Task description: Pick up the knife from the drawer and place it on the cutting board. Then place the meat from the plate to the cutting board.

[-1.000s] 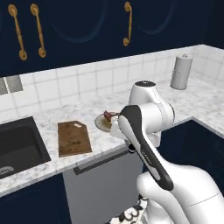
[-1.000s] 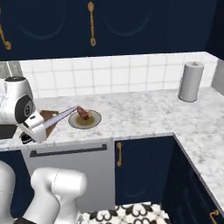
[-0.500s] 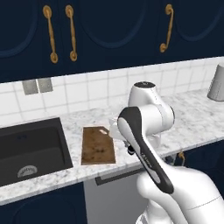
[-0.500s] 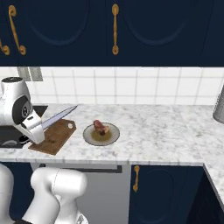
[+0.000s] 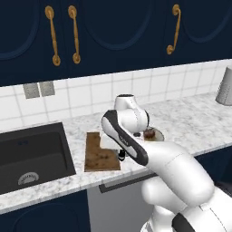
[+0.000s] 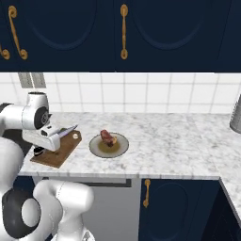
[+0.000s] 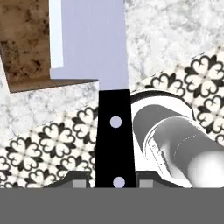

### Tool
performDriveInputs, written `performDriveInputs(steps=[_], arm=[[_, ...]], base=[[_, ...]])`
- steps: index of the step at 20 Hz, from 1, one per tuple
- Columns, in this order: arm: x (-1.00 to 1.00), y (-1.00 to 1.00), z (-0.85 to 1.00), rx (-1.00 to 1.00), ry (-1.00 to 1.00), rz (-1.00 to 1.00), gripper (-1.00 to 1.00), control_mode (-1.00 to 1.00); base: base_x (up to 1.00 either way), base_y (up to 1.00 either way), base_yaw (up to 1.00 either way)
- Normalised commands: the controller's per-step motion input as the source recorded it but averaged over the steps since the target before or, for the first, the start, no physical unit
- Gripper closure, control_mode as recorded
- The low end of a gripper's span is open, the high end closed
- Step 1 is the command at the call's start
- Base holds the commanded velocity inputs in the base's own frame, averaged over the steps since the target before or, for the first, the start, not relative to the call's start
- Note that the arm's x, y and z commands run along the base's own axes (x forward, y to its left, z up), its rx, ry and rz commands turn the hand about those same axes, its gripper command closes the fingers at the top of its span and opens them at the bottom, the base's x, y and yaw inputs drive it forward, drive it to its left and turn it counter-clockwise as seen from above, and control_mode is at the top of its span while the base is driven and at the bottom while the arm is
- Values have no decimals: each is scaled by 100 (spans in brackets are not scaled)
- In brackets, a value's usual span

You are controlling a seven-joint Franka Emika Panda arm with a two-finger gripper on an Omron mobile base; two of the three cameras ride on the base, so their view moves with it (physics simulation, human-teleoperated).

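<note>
Left base view gives us, furthest left, a black recessed sink [image 5: 31,156] set into the speckled grey-white marble counter [image 5: 190,122], and just to its right the flat rectangular brown wooden cutting board [image 5: 100,152] with darker patches. Our white arm bends over the board's right edge, and the dark two-finger gripper [image 5: 121,155] hangs low at that edge. Beyond the arm we glimpse the small pinkish-red chunk of meat [image 5: 148,134] on the round tan-beige plate [image 5: 158,134], and at the far right edge a grey cylindrical canister [image 5: 225,86] stands on the counter. Navy cabinet doors with long brass pulls [image 5: 52,36] hang above the white tiled wall. From the right base view we see our gripper [image 6: 41,150] at the left, above the near left part of the cutting board [image 6: 59,150], clenched on the black handle of the slim kitchen knife [image 6: 66,131], whose silver blade slants up and to the right over the board. To the right of the board, near it but apart, the plate [image 6: 109,146] carries the meat [image 6: 108,137]. Through the hand view we look along the knife [image 7: 89,43]: its black riveted handle rises between our finger tips, and the broad pale blade runs on above a corner of the cutting board [image 7: 24,43] at upper left, with marble counter [image 7: 175,30] at upper right and patterned floor tiles [image 7: 48,144] below.
</note>
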Motion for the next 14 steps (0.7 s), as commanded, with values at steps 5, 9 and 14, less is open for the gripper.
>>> performDriveInputs(steps=[5, 9, 14], arm=[[100, 66, -64, -8, 14, 5, 100, -100], [94, 69, -31, 0, 1, 0, 100, -100], [85, 36, -82, 0, 1, 0, 100, -100]], base=[[0, 0, 0], [0, 0, 0], [0, 0, 0]])
